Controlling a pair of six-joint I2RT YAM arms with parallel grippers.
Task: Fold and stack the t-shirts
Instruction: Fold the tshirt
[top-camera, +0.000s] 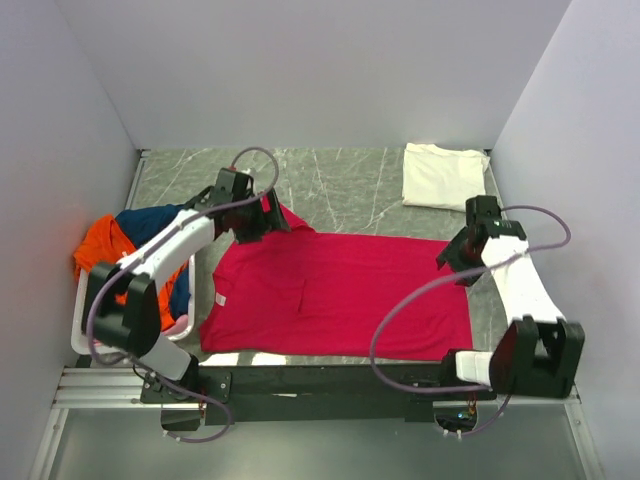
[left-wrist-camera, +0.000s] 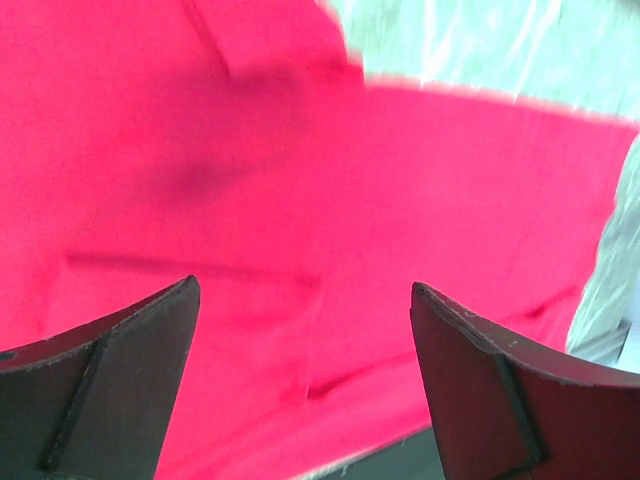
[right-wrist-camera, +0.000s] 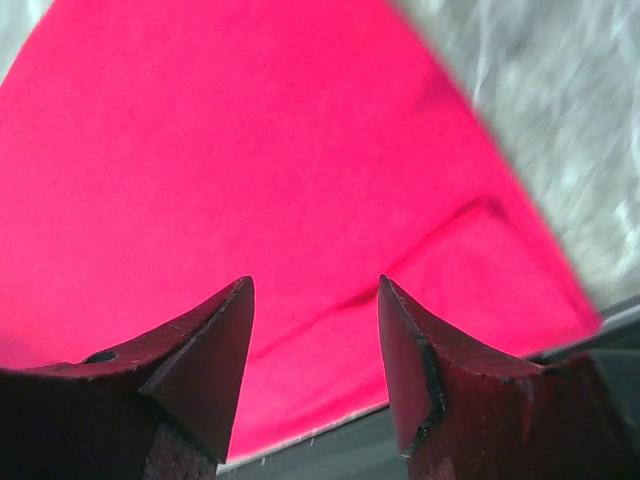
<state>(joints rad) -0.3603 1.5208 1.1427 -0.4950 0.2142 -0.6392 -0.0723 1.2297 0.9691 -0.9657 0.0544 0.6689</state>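
Note:
A crimson-pink t-shirt (top-camera: 340, 295) lies spread flat across the middle of the table, its white neck label (top-camera: 218, 298) at the left edge. It fills the left wrist view (left-wrist-camera: 300, 200) and the right wrist view (right-wrist-camera: 250, 150). My left gripper (top-camera: 262, 222) hovers over the shirt's far left corner, open and empty (left-wrist-camera: 303, 290). My right gripper (top-camera: 452, 258) hovers over the shirt's far right corner, open and empty (right-wrist-camera: 315, 285). A folded cream-white t-shirt (top-camera: 442, 175) lies at the far right. Orange (top-camera: 100, 250) and navy (top-camera: 150, 222) t-shirts sit in the basket.
A white slatted basket (top-camera: 85, 345) stands at the left edge of the table, by the left arm's base. White walls close in the left, right and back. The grey marbled tabletop (top-camera: 340, 180) shows beyond the shirt.

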